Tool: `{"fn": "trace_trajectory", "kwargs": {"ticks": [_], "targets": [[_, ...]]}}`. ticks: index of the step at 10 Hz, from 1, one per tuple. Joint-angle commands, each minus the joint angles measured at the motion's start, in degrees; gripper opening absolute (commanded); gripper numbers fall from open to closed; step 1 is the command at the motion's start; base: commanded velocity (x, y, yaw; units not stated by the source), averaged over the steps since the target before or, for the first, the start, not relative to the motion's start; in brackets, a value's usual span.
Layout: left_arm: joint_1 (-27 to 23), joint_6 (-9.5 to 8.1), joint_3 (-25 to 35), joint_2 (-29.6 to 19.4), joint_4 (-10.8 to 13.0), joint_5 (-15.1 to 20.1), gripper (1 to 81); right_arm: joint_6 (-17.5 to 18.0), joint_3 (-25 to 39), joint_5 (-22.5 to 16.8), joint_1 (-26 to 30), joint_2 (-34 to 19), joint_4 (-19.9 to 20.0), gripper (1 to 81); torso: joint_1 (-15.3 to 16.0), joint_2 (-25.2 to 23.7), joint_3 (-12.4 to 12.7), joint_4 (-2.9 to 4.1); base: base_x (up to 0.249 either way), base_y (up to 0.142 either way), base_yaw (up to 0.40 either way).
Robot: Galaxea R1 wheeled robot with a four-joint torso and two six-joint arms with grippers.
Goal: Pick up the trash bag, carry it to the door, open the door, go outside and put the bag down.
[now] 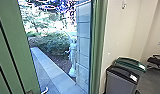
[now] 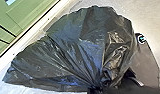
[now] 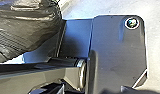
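Observation:
A green door panel or frame [image 1: 14,45] slants down the head view's left side, with the outdoors visible beside it; I cannot tell whether glass stands in between. In the left wrist view the black trash bag [image 2: 71,50] bulges out from a tightly gathered neck, and my left gripper [image 2: 94,90] is shut on that neck. The bag [image 3: 23,30] also shows in the right wrist view, apart from my right gripper [image 3: 93,89], which is open with nothing between its tips.
Outside are a pale paved strip [image 1: 52,71], a hedge [image 1: 52,43] and a pale upright figure [image 1: 72,57] beside a tiled surface [image 1: 83,47]. Two bins, one grey [image 1: 121,82] and one green-topped [image 1: 129,63], stand right of the green post [image 1: 98,47]. A dark chair [image 1: 157,61] is farther right.

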Motion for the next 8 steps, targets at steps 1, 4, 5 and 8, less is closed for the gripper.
{"fn": "trace_trajectory", "kwargs": {"ticks": [1,4,5,8], "targets": [[-4.0,0.35,-0.2,-0.2,0.7,2.4,1.0,-0.4,0.3,-3.8,2.4,0.4,-0.5,81.1,0.0,0.0,0.0,0.00,0.000,0.000,0.188],[-4.0,0.35,-0.2,-0.3,0.6,2.4,1.0,-0.4,0.3,-3.8,2.4,0.4,-0.5,81.1,0.0,0.0,0.0,0.00,0.000,0.000,0.218],[-4.0,0.61,-0.2,-0.3,0.6,2.4,1.0,-0.4,0.3,-3.7,2.4,0.4,-0.5,81.1,0.0,0.0,0.0,0.00,0.000,0.000,0.245],[-4.0,0.87,-0.2,-0.2,0.6,2.4,1.0,-0.4,0.3,-3.7,2.5,0.4,-0.5,81.1,0.0,0.0,0.0,0.00,0.000,0.000,0.275]]}}
